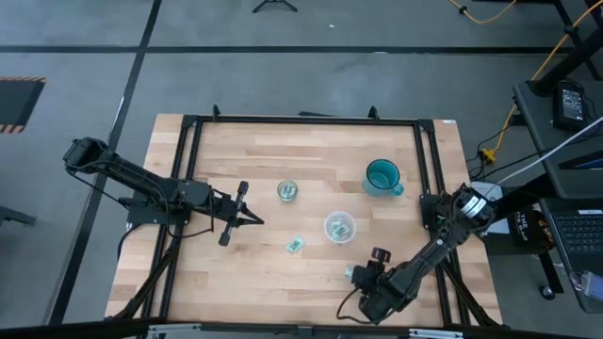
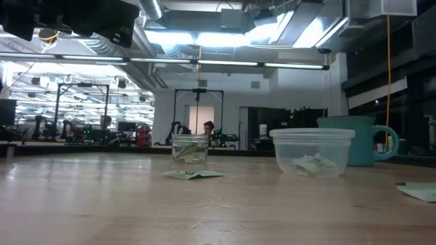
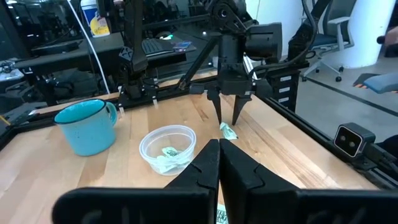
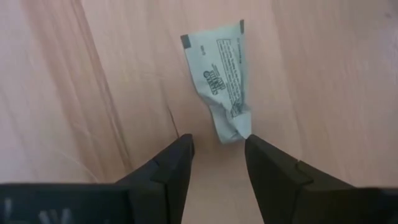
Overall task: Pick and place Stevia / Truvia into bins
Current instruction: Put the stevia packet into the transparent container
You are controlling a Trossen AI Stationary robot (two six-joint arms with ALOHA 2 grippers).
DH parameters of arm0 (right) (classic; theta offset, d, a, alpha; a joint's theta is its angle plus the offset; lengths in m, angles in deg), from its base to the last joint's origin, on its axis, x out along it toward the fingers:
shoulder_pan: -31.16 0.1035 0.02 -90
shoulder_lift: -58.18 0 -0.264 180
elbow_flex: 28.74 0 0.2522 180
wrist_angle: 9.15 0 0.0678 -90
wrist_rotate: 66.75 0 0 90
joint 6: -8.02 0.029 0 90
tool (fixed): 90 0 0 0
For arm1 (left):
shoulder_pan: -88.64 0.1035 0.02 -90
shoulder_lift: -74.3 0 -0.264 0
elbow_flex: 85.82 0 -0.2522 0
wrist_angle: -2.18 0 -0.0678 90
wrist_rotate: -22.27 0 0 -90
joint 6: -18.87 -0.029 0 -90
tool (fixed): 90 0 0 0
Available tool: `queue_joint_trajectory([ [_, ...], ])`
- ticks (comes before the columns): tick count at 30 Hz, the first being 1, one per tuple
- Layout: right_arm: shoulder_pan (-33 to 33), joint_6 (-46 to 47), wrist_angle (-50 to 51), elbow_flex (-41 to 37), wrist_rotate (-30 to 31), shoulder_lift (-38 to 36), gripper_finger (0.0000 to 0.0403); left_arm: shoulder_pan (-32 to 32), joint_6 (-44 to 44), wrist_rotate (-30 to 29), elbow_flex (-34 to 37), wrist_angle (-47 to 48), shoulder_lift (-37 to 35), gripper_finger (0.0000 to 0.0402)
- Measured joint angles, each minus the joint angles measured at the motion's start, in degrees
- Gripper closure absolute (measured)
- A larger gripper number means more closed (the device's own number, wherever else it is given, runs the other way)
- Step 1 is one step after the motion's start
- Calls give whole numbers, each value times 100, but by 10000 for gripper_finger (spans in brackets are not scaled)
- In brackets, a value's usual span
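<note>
A green-and-white packet (image 4: 221,79) lies flat on the table's (image 1: 254,273) near right part, just beyond the spread fingers of the right gripper (image 4: 217,149), untouched. Another packet (image 1: 296,245) lies mid-table, near the plastic cup (image 1: 339,227) and glass jar (image 1: 287,191), which both hold packets. The left gripper (image 1: 259,220) hovers at the left, pressed together.

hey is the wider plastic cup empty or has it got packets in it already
Not empty. The plastic cup holds a few crumpled packets, seen through its clear wall in the low view and from above in the left wrist view.
</note>
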State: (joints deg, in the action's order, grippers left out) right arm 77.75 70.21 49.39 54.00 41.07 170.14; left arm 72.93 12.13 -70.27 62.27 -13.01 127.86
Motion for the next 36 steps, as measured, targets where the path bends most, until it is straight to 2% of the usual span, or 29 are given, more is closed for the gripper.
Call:
queue_joint_trajectory([
  [19, -59, -140, 235, 2, 50, 6, 247, 2, 4, 0, 0, 2, 0, 394],
  [28, -57, -584, 59, -15, 327, 12, 247, 0, 5, 2, 0, 2, 0, 394],
  [36, -64, -594, -19, -17, 382, 17, 258, 1, 2, 0, 0, 4, 0, 393],
])
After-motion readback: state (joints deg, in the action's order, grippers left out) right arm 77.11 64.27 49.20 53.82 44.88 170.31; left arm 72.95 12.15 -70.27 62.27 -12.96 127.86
